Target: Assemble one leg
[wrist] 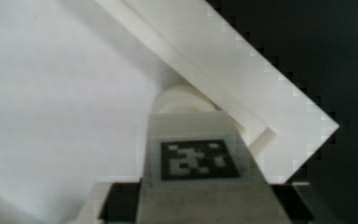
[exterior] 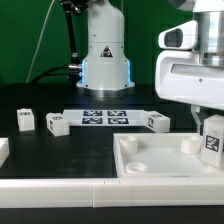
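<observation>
My gripper (exterior: 211,128) is at the exterior view's right and shut on one leg (exterior: 212,141), a stubby white block with a black-and-white tag. It holds the leg upright over the right end of the large white slab (exterior: 150,160). In the wrist view the held leg (wrist: 197,150) fills the middle between the dark fingers (wrist: 130,196) of my gripper (wrist: 202,197). The leg's far end sits close to the slab's raised inner corner (wrist: 247,90). Three more legs lie on the black table: two at the left (exterior: 25,120) (exterior: 57,123) and one right of centre (exterior: 158,122).
The marker board (exterior: 105,117) lies flat between the loose legs. The robot's base (exterior: 105,55) stands behind it. A white block (exterior: 3,150) sits at the left edge, and a white strip (exterior: 60,190) runs along the table's front.
</observation>
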Controlling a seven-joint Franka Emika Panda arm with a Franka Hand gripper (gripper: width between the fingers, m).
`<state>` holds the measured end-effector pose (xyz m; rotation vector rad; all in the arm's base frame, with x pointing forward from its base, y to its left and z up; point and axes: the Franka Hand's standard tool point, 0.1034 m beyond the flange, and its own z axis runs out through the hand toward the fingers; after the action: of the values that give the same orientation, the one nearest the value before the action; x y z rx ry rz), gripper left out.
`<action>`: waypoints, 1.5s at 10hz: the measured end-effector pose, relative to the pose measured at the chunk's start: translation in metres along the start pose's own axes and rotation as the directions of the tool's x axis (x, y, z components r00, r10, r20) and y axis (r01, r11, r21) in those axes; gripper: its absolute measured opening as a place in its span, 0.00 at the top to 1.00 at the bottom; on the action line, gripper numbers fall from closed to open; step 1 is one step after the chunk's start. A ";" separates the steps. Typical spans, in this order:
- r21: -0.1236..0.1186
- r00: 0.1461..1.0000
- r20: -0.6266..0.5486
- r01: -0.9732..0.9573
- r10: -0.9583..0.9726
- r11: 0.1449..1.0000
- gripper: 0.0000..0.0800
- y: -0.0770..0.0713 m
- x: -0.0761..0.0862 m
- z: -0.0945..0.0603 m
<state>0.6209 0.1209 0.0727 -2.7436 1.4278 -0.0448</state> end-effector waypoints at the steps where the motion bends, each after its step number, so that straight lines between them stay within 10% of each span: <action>1: 0.001 0.992 0.005 -0.122 0.122 0.992 0.64 0.000 -0.001 0.000; 7: -0.001 0.872 0.049 -0.488 0.488 0.873 0.64 -0.002 -0.008 0.001; 8: 0.000 0.880 0.049 -0.472 0.471 0.882 0.41 -0.002 -0.008 0.001; 9: 0.005 0.916 0.049 -0.399 0.398 0.917 0.25 -0.002 -0.007 0.000; 15: 0.024 0.980 0.034 0.196 -0.197 0.980 0.19 -0.002 -0.004 0.000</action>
<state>0.6203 0.1258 0.0732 -2.8428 1.1367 -0.0171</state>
